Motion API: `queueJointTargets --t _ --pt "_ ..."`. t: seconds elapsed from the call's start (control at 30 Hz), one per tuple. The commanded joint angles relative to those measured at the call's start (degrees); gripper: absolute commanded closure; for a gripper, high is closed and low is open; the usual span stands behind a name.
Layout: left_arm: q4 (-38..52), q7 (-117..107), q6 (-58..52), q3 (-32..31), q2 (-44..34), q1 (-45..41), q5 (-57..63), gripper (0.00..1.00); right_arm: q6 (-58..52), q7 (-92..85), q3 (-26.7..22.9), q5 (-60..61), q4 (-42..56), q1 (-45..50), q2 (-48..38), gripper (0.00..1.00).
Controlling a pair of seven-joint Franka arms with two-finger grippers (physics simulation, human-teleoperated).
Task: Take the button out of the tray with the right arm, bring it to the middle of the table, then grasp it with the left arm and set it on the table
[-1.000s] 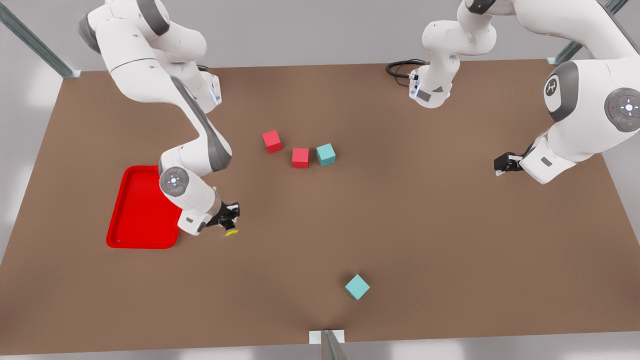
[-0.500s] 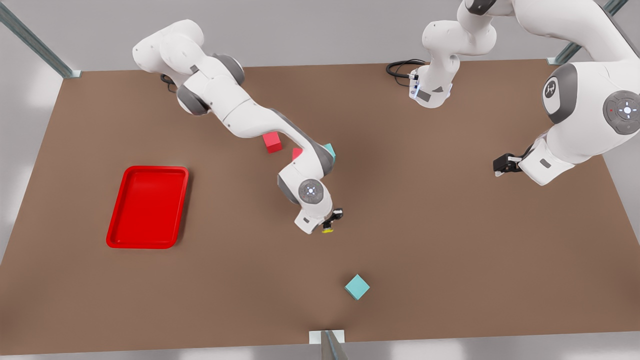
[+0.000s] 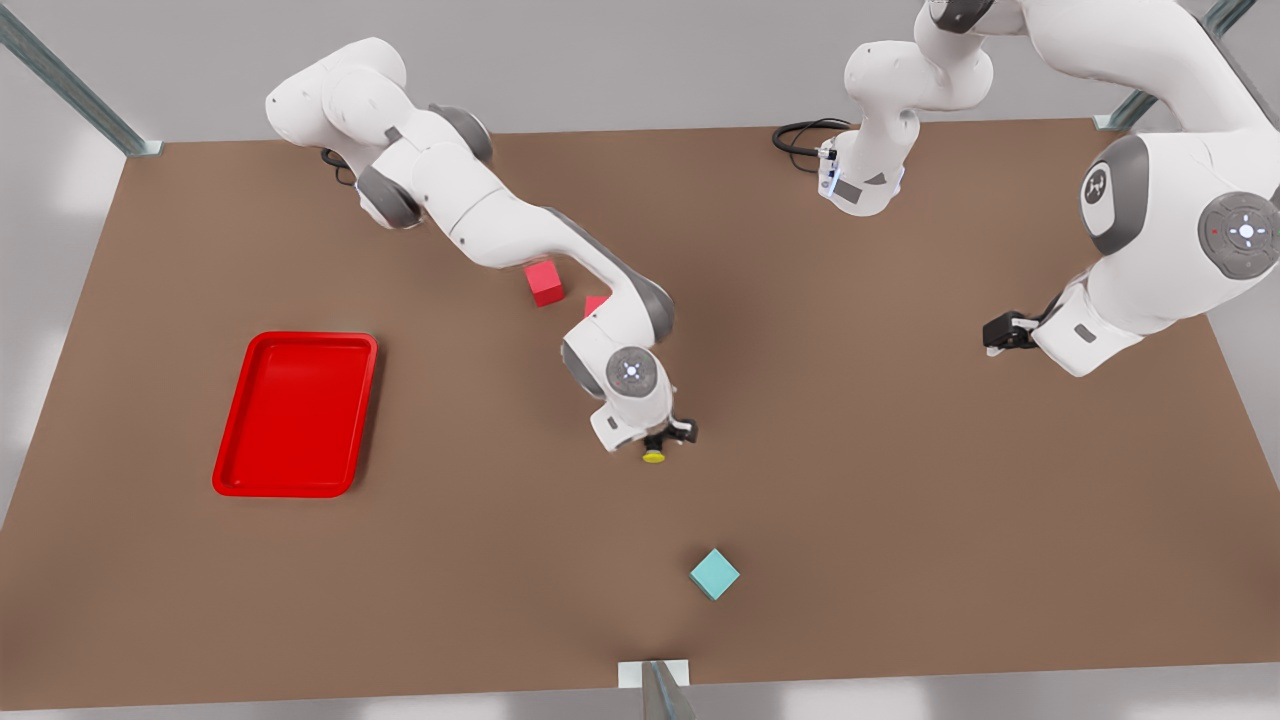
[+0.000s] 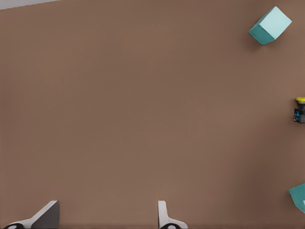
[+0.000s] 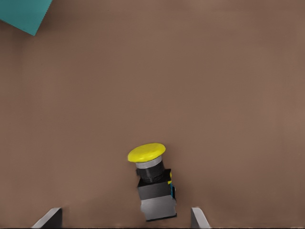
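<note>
I am reaching my right pincer (image 3: 668,438) over the middle of the plain matte brown table (image 3: 900,480), fingers spread around the tiny yellow-capped black push-button (image 3: 654,456), while my left pincer (image 3: 998,334) is waiting spread at three o'clock, the flat bright red plastic tray (image 3: 296,415) lying at nine.

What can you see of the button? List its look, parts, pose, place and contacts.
The button is a tiny push-button with a round yellow cap, a grey collar, a black body and a pale grey base that looks like plastic. It is seen side-on and slightly tilted, and seems to lie on its side on the brown table near the middle. It sits between the spread fingers of the right gripper, and neither finger touches it.
</note>
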Motion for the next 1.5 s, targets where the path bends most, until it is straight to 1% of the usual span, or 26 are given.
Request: queueJointTargets --t 0.0,0.03,0.07,0.1,0.13,0.17,0.2,0.23,0.27,0.3,0.37,0.4,0.43,0.47,0.53,0.6,0.63,0.67,0.8,1.0,1.07,1.17,1.33,1.47 --pt "0.1 -12.9 0.08 -3.81 2.11 -1.51 0.1 0.0 -6.31 2.1 -0.2 -0.03 -0.2 -1.54 -6.35 0.0" --pt "0.1 -18.37 0.25 -4.18 5.1 -5.71 -0.07 0.0 -13.86 -4.57 -0.46 -0.29 -0.12 -2.41 -9.95 0.0" --pt "0.1 -28.72 0.34 -4.18 8.26 -12.12 -0.16 0.0 -23.61 -16.59 -0.29 -0.81 -0.72 -7.84 -16.27 0.0" --pt "0.1 -36.72 3.92 -4.18 10.9 -16.79 -2.69 0.0 -32.49 -29.86 -0.2 -5.98 -3.53 -12.68 -21.89 0.0" --pt "0.01 -48.78 11.58 -4.09 15.12 -22.07 -3.59 0.0 -33.31 -44.13 -0.2 -10.57 -12.39 -19.28 -30.51 0.0" --pt "0.01 -57.38 17.29 -4.09 18.72 -25.5 -3.59 0.0 -23.59 -54.39 0.15 -10.4 -27.93 -27.96 -40.43 0.0" --pt "-1.92 -62.84 23.09 -4.18 20.05 -27.08 -3.94 0.0 -20.83 -57.68 0.24 -10.22 -35.87 -33.42 -45.63 0.0" --pt "-6.04 -67.5 29.68 -4.18 20.05 -27.87 -3.94 0.0 -21.0 -57.25 0.33 -9.87 -38.96 -34.76 -48.63 0.0" --pt "-8.6 -71.63 34.78 -4.09 20.4 -29.19 -3.94 0.0 -21.71 -57.59 0.24 -6.28 -38.87 -35.72 -48.63 0.0" --pt "-8.78 -75.07 38.3 -4.09 22.33 -29.63 -3.76 0.0 -21.97 -57.77 0.24 -5.48 -36.69 -35.9 -48.46 0.0" --pt "-11.07 -77.62 45.33 -4.0 23.91 -31.39 -3.85 0.0 -23.28 -58.04 -0.02 -5.48 -36.76 -37.12 -48.37 0.0" --pt "-11.07 -79.28 47.18 -3.92 25.05 -31.74 -3.76 0.0 -24.25 -58.82 -0.11 -6.61 -35.28 -37.75 -48.19 0.0" --pt "-10.72 -80.96 48.68 -3.92 26.81 -31.74 -3.67 0.0 -26.71 -58.91 -0.28 -7.06 -30.27 -38.54 -47.49 0.0" --pt "-10.19 -80.87 50.26 -3.92 27.87 -31.66 -3.59 0.0 -26.63 -58.83 -0.2 -6.18 -29.38 -41.17 -47.49 0.0" --pt "-6.94 -82.19 51.84 -3.92 31.03 -31.48 -3.94 0.0 -26.72 -58.65 -0.2 -6.53 -29.47 -43.11 -47.49 0.0" --pt "-2.46 -83.25 51.85 -3.92 33.85 -31.13 -3.85 0.0 -27.16 -58.04 -0.2 -6.88 -29.73 -43.11 -47.31 0.0" --pt "-1.75 -82.81 51.93 -3.92 34.64 -31.04 -3.85 0.0 -27.07 -57.16 -0.55 -7.23 -29.38 -44.42 -46.26 0.0" --pt "-1.84 -82.2 53.78 -3.92 34.99 -31.04 -3.76 0.0 -26.89 -57.07 -0.55 -7.14 -29.38 -45.84 -46.08 0.0" --pt "-2.8 -79.12 53.87 -4.18 35.34 -31.57 -3.15 0.0 -27.42 -57.33 -0.46 -7.41 -29.47 -46.1 -46.26 0.0" --pt "-4.3 -63.47 53.78 -4.27 36.92 -32.53 -3.15 0.0 -27.42 -57.33 -0.46 -9.69 -29.73 -45.48 -45.73 0.0" --pt "-3.95 -62.16 53.78 -4.27 37.8 -32.8 -3.15 0.0 -27.42 -57.59 -0.46 -9.69 -29.65 -45.48 -45.65 0.0" --pt "-3.16 -51.1 53.78 -4.27 38.24 -32.8 -3.15 0.0 -27.42 -57.42 -0.46 -10.57 -29.56 -45.57 -45.29 0.0" --pt "-0.61 -43.7 53.69 -4.09 39.21 -32.62 -3.15 0.0 -28.74 -57.42 -0.46 -10.57 -29.73 -45.48 -45.2 0.0" --pt "-0.52 -34.47 53.34 -3.92 39.65 -32.54 -1.74 0.0 -29.18 -57.42 -0.37 -10.49 -29.82 -45.31 -45.12 0.0"
